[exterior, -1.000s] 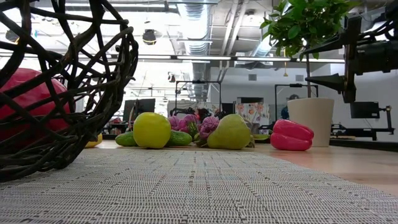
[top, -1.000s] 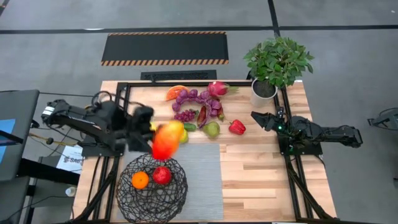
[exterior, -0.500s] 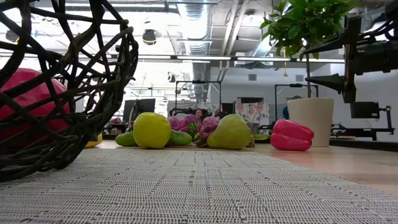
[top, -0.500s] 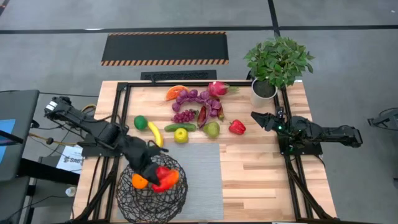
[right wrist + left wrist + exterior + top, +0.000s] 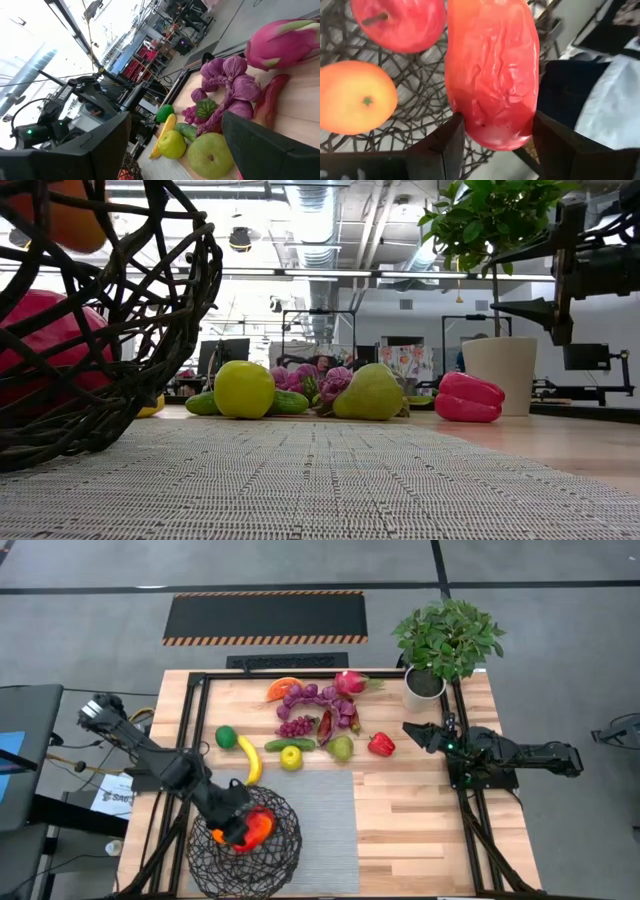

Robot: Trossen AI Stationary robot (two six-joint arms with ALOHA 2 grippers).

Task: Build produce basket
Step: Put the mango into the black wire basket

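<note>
Fingers (image 5: 445, 145) of the left gripper (image 5: 497, 142) are clamped on a red-orange mango (image 5: 492, 75), one dark pad on each side of it, held inside the black wire basket (image 5: 285, 850) at the near left of the table (image 5: 430, 830). A red apple (image 5: 400, 22) and an orange (image 5: 355, 102) lie on the mesh just beside the mango. Right gripper (image 5: 408, 730) hangs with its fingers spread wide and nothing between them, near the red pepper (image 5: 380, 744) and the white plant pot (image 5: 423, 688). Green pear (image 5: 341, 748), yellow-green apple (image 5: 291, 756), cucumber (image 5: 276, 745), banana (image 5: 249, 759), lime (image 5: 226, 737), purple grapes (image 5: 297, 725) and dragonfruit (image 5: 350, 682) lie on the wood behind the grey mat (image 5: 325, 820)
</note>
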